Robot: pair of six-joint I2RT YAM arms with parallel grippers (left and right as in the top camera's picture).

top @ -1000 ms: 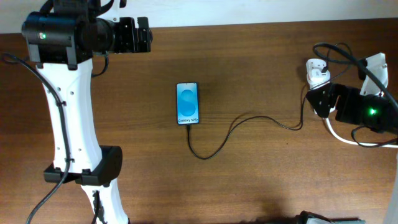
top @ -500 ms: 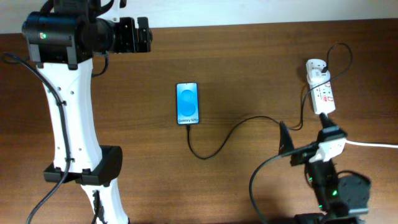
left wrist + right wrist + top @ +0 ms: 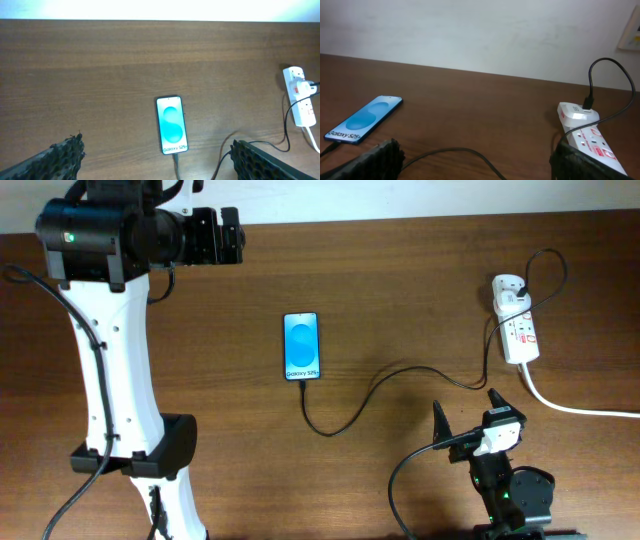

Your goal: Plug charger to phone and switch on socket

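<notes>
The charger (image 3: 408, 367) is seen joined to the phone (image 3: 302, 346) on the surface (image 3: 400, 280); the left hand (image 3: 235, 235) and right hand (image 3: 465, 408) are held open, empty.

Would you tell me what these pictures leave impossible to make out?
Socket switch position: too small overhead; in the right wrist view a finger covers the strip's near end.
Charger tip at the phone: too small in every view to tell whether it is fully seated.
White cord: runs off the right edge overhead.
</notes>
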